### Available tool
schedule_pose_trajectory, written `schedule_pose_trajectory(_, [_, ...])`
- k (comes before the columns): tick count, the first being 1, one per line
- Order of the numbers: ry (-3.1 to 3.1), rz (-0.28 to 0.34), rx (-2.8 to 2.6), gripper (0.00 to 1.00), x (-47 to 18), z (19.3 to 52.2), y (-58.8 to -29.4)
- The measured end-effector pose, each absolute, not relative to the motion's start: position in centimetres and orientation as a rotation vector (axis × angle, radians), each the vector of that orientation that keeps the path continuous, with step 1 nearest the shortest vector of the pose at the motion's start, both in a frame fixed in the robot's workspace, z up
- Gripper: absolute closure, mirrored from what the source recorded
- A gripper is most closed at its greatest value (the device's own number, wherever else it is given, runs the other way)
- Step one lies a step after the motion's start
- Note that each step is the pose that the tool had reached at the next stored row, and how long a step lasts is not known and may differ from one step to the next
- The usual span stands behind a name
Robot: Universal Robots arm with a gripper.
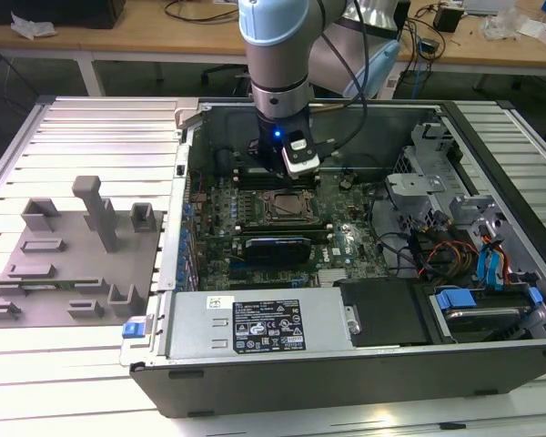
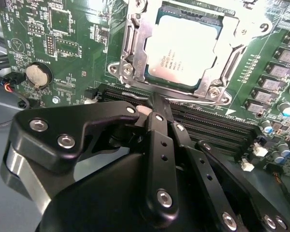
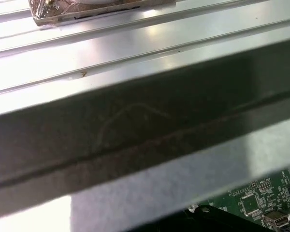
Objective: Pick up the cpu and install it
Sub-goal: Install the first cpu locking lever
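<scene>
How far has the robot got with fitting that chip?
The silvery square cpu chip already lies inside the metal socket frame on the green motherboard. The black claw hovers beside it, holding nothing. The frame's clamping does not look finished.

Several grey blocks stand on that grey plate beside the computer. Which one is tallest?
The tall post near the middle of the grey plate, with a wider cap on top. It rises well above the low, squat blocks around it.

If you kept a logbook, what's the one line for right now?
cpu: seated in socket | gripper: shut, empty, beside the socket | arm: inside computer case
</scene>
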State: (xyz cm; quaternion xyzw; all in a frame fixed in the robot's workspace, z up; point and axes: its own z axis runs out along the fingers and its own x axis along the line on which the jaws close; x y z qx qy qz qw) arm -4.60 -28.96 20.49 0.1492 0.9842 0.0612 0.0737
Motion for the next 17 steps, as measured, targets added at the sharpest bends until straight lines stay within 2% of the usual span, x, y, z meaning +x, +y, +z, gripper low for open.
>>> schedule_pose_trajectory(17, [2.909,0.096,0.449,0.89,-4.61,20.00,-28.23])
